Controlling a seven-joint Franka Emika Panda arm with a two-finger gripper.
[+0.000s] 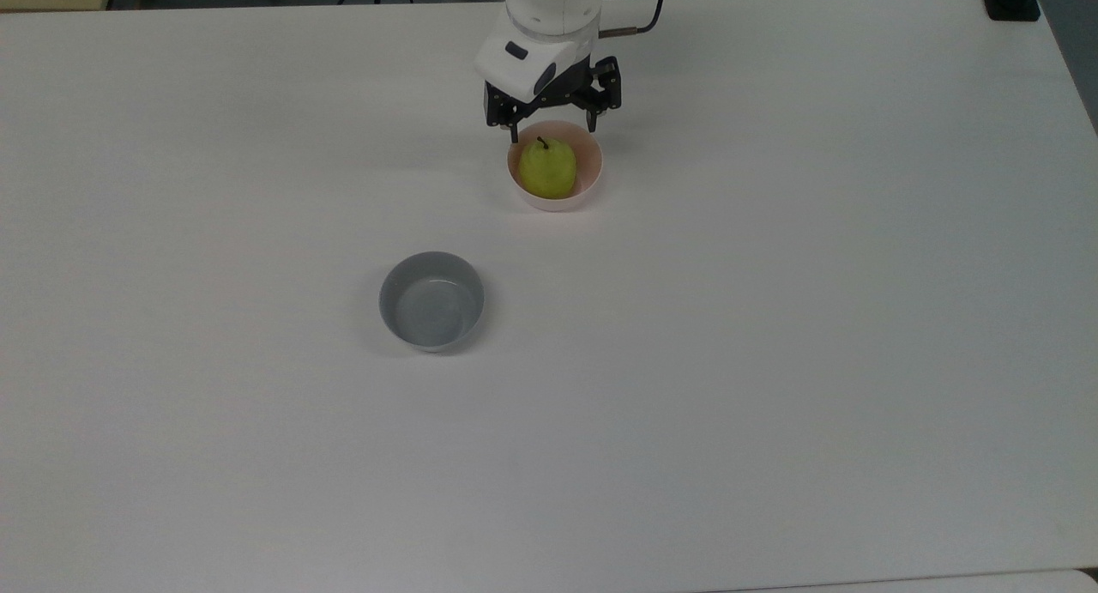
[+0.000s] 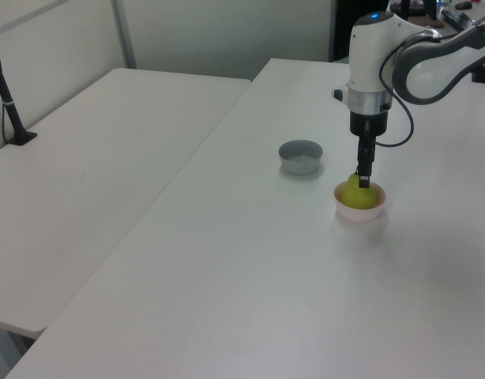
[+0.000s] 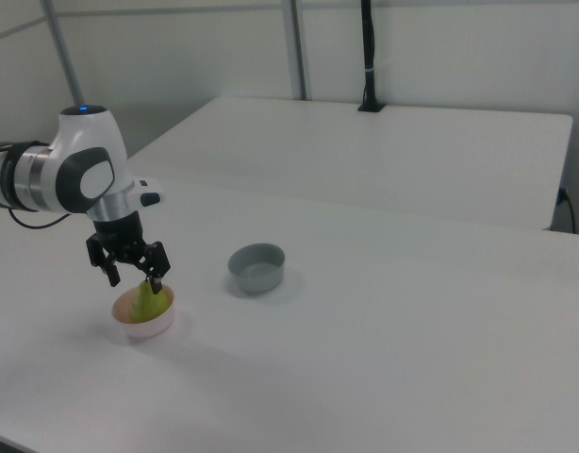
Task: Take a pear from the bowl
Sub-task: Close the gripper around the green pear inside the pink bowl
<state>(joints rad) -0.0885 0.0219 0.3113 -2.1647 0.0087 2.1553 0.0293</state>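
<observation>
The pear [image 1: 547, 167] sits upright in the pink bowl [image 1: 589, 174], a little above the middle of the top view. The gripper [image 1: 552, 130] hangs right over it, jaws spread wide, one finger on each side of the stem, not touching the fruit. A grey bowl [image 1: 431, 301] stands apart toward the lower left on the white table [image 1: 772, 335].

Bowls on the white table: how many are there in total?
2. The pale pink bowl holds the pear, beneath the pincer. The grey bowl stands apart, lower and further toward the top view's left.
</observation>
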